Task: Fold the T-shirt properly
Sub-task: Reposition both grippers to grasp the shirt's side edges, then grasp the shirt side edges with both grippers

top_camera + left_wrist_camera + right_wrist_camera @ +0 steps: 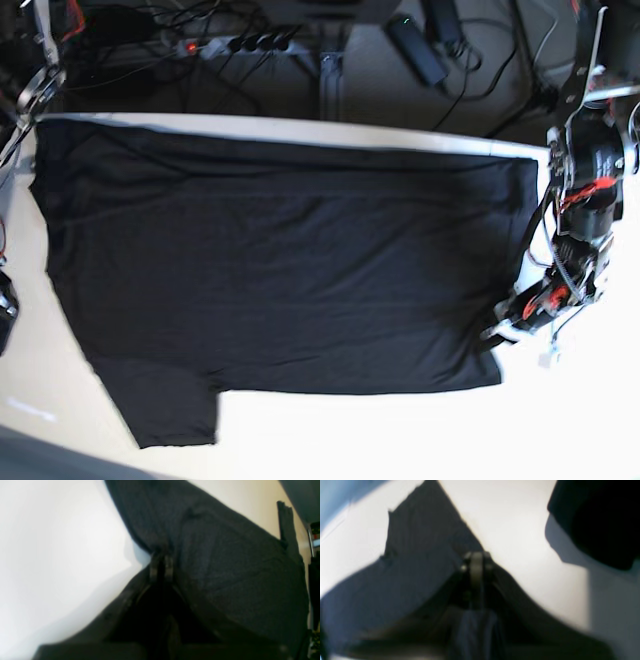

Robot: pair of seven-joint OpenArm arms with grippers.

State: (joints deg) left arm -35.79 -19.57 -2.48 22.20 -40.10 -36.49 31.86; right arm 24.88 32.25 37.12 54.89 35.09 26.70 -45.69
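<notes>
The big black soft T-shirt (290, 250) lies spread flat on the white bench (400, 440), filling most of it. One short sleeve (165, 405) sticks out at the near left.

The left tool (161, 563) is pressed together and pinches a fold of the shirt's edge, on the right side of the scene. The right tool (476, 563) is moving in the air above the bench, at the far left. The blurry picture does not show if it is spread or pinching.

The step looks like taking hold of two edges to start a fold. To do it well, both tools should grip just one edge each, lift together, and move at the same speed, so the cloth stays smooth and no corner sags.
</notes>
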